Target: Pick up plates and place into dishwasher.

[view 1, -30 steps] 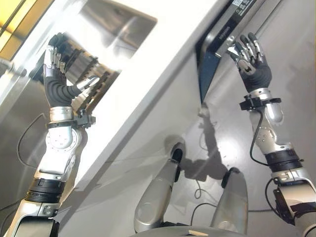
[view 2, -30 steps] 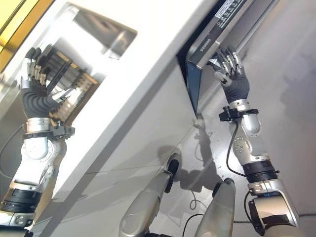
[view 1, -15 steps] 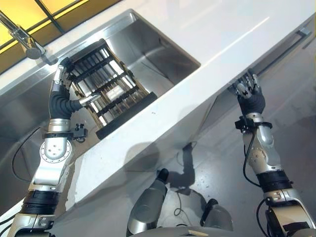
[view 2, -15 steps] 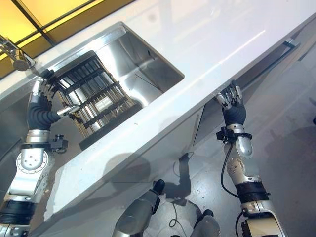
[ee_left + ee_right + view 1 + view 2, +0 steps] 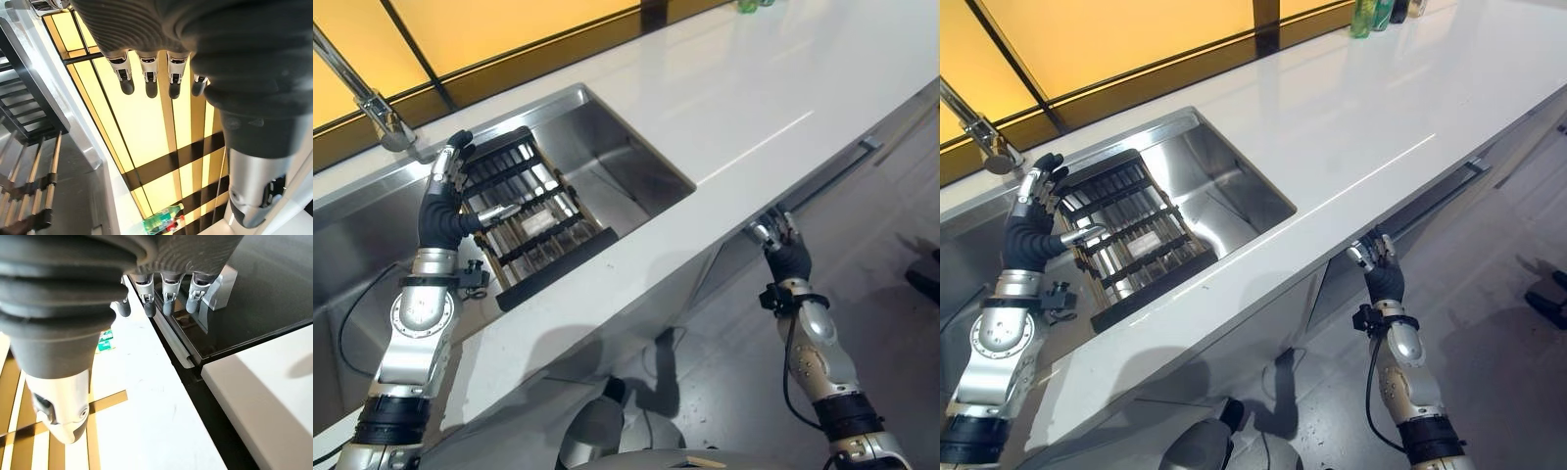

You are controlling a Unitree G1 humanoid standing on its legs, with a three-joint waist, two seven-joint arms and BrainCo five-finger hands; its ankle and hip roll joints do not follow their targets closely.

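Note:
A black dish rack (image 5: 533,230) stands tilted in the steel sink (image 5: 641,171); a pale shape shows between its bars, too unclear to name. My left hand (image 5: 443,211) is raised at the rack's left end, open, fingers straight (image 5: 146,78) and holding nothing. Under the white counter (image 5: 734,98) sits the dishwasher door (image 5: 259,289), its bar handle (image 5: 869,145) further right. My right hand (image 5: 785,257) is held just below the counter edge at the door's top, open, with its fingertips (image 5: 166,301) close to the door's top edge and a silver bracket (image 5: 218,288).
A tap (image 5: 377,108) rises at the sink's left rear. Bottles (image 5: 1371,15) stand at the counter's far end by the yellow window (image 5: 1116,39). A person's dark shoe (image 5: 925,279) is on the grey floor at the right.
The whole view has swung up from the cabinet front and floor to the counter top. Both hands keep their places, left by the rack, right at the dishwasher door's top.

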